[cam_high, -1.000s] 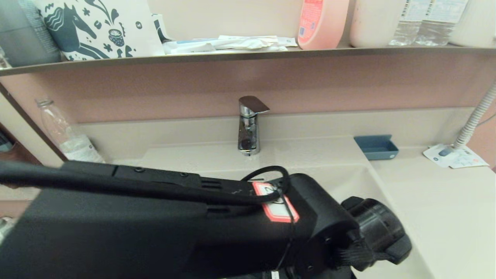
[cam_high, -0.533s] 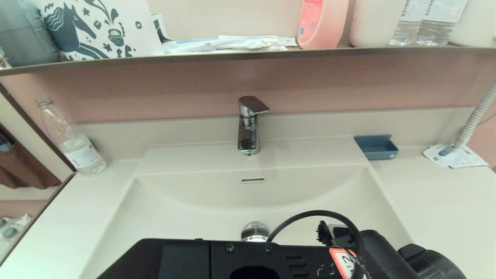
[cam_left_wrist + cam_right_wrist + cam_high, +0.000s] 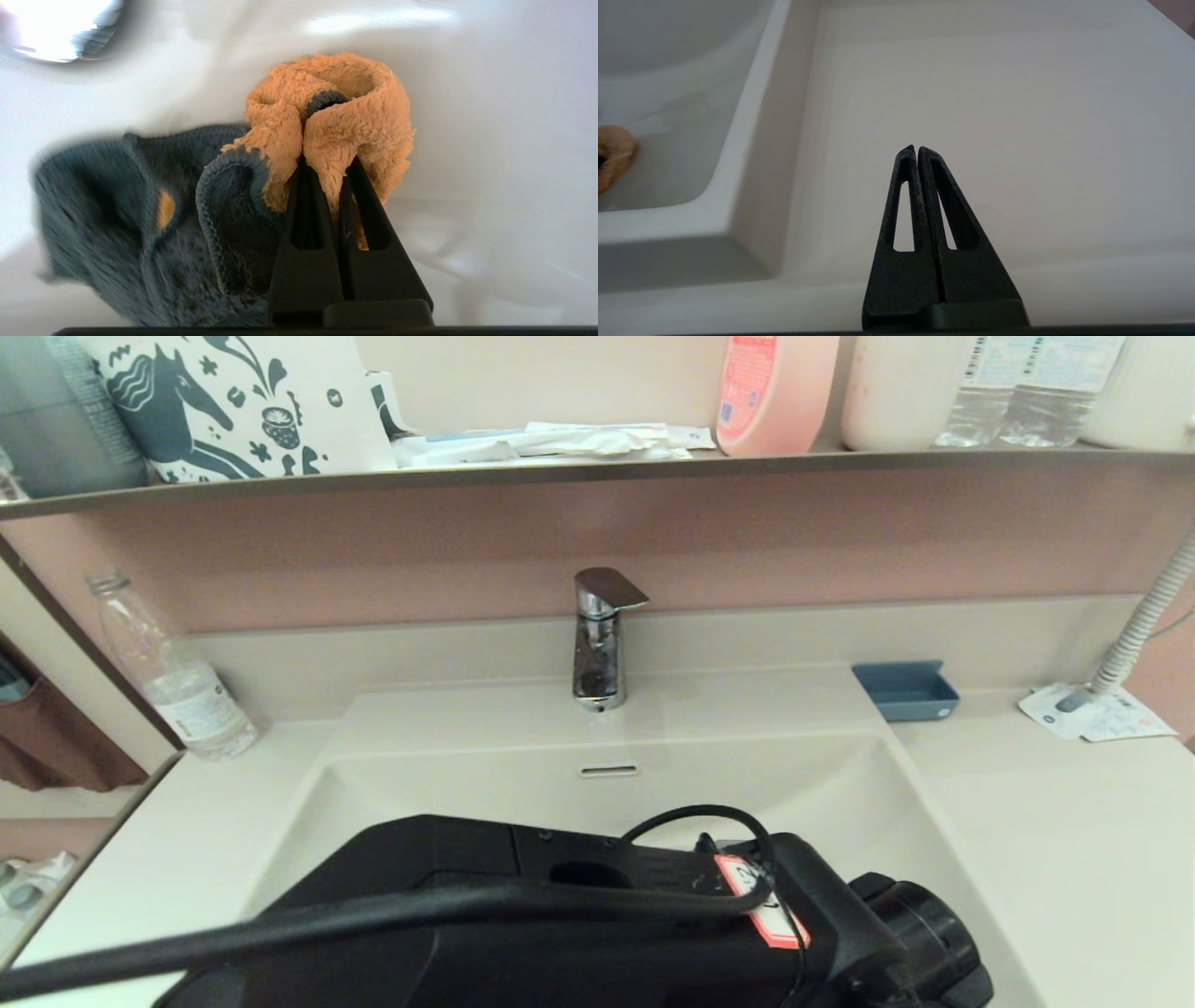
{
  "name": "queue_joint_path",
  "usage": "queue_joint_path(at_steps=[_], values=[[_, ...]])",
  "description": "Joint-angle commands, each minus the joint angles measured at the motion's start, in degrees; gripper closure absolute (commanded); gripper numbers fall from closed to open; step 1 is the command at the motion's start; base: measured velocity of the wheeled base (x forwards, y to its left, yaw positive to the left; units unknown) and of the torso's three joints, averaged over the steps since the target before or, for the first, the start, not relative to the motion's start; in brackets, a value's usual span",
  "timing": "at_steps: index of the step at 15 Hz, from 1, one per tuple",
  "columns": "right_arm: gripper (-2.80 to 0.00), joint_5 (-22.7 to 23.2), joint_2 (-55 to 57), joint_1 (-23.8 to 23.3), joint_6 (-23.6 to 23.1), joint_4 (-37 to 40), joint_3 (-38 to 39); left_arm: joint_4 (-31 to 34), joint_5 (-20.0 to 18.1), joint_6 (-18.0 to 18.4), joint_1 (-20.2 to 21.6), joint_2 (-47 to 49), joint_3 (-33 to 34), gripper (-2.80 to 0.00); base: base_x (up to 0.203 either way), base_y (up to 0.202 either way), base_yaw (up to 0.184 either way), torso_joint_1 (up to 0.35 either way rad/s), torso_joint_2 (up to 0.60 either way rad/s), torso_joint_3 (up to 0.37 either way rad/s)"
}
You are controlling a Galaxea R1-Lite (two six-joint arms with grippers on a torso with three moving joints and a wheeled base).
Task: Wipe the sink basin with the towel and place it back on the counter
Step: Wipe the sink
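Observation:
The off-white sink basin (image 3: 467, 793) fills the middle of the head view, and my left arm (image 3: 579, 924) covers its lower part and the drain. In the left wrist view my left gripper (image 3: 325, 161) is shut on a bunched fold of the fluffy orange towel (image 3: 364, 121). The towel's dark grey-blue side (image 3: 117, 210) lies spread on the glossy basin (image 3: 490, 140) floor, near the chrome drain plug (image 3: 60, 28). My right gripper (image 3: 917, 149) is shut and empty over the counter (image 3: 994, 116) beside the basin's rim (image 3: 752, 140); a bit of towel (image 3: 614, 154) shows in the basin.
A chrome faucet (image 3: 597, 644) stands behind the basin above the overflow slot (image 3: 608, 770). A blue tray (image 3: 906, 691), a white leaflet (image 3: 1097, 714) and a ribbed hose (image 3: 1144, 625) are at the back right. A plastic bottle (image 3: 173, 672) stands at the back left, under a brown shelf (image 3: 560, 471).
My left arm drew back toward the basin's near edge, uncovering the drain plug half a second ago, and has now swung forward over it again. The right arm has not moved.

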Motion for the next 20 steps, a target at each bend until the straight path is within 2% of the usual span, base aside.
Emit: queue_joint_path(at_steps=[1,6,10,13,14,16,20], values=[[0.0,0.0,0.1,0.0,0.1,0.0,0.0,1.1,0.1,-0.6,0.9,-1.0,3.7,0.0,0.0,0.0,0.0,0.0,0.0,0.0],[0.0,0.0,0.1,0.0,0.0,0.0,0.0,1.7,0.6,-1.7,2.9,-9.6,18.4,0.0,0.0,0.0,0.0,0.0,0.0,0.0],[0.0,0.0,0.1,0.0,0.1,0.0,0.0,1.4,0.8,-1.1,7.0,-16.7,28.8,0.0,0.0,0.0,0.0,0.0,0.0,0.0],[0.0,0.0,0.1,0.0,0.1,0.0,0.0,-1.9,1.1,4.3,11.3,-19.9,31.3,0.0,0.0,0.0,0.0,0.0,0.0,0.0],[0.0,0.0,0.1,0.0,0.1,0.0,0.0,-4.5,1.8,7.5,13.7,-20.5,32.1,0.0,0.0,0.0,0.0,0.0,0.0,0.0],[0.0,0.0,0.1,0.0,0.1,0.0,0.0,-12.5,2.9,13.9,17.6,-21.6,34.1,0.0,0.0,0.0,0.0,0.0,0.0,0.0],[0.0,0.0,0.1,0.0,0.1,0.0,0.0,-28.0,3.3,23.5,21.4,-21.5,39.5,0.0,0.0,0.0,0.0,0.0,0.0,0.0]])
